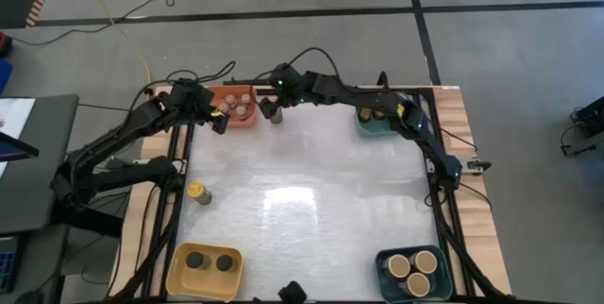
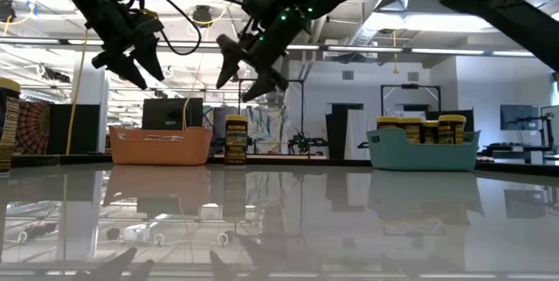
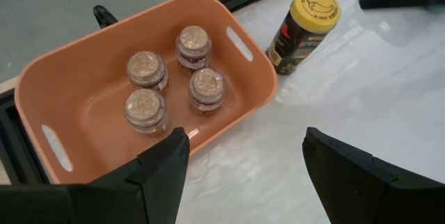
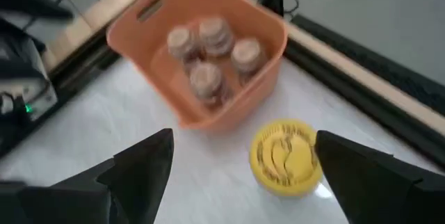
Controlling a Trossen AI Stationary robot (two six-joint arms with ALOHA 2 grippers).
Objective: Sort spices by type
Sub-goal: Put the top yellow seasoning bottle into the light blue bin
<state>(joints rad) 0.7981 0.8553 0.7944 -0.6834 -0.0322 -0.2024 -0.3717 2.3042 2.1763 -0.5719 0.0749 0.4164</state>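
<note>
A yellow-lidded dark jar (image 1: 276,113) (image 2: 236,139) (image 4: 285,156) stands upright on the table just right of the orange bin (image 1: 251,121) (image 3: 83,71). My right gripper (image 1: 272,102) (image 2: 251,65) (image 4: 243,172) hangs open above this jar, clear of it. My left gripper (image 1: 217,120) (image 2: 140,54) (image 3: 243,172) is open and raised over the orange bin's near edge. Several grey-topped jars (image 3: 170,74) stand in that bin. Another yellow-lidded jar (image 1: 197,192) stands alone near the table's left edge.
A teal bin (image 1: 366,130) (image 2: 384,154) at the far right holds yellow-lidded jars. A yellow bin (image 1: 179,271) at the near left holds two black-lidded jars. A teal bin (image 1: 385,268) at the near right holds three tan-lidded jars. The table's middle is bare and glossy.
</note>
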